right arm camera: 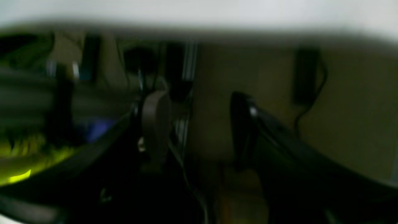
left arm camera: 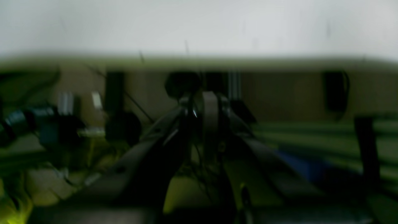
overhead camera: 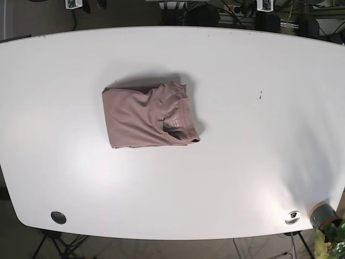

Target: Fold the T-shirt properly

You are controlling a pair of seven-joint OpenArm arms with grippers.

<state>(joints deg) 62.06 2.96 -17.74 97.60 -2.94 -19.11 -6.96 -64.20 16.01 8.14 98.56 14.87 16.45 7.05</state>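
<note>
Mauve T-shirt lies folded left of centre on the white table, neckline rumpled; flattening it squarely would finish well. Left gripper looks pressed together, right gripper spread.

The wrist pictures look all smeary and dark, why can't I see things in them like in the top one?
Left wrist view: blurred and dim, the left gripper just a dark smear. Right wrist view: just as blurry, the right gripper dark against a brownish floor. Base view: sharp and bright, the shirt casting a soft shadow on the table.
</note>
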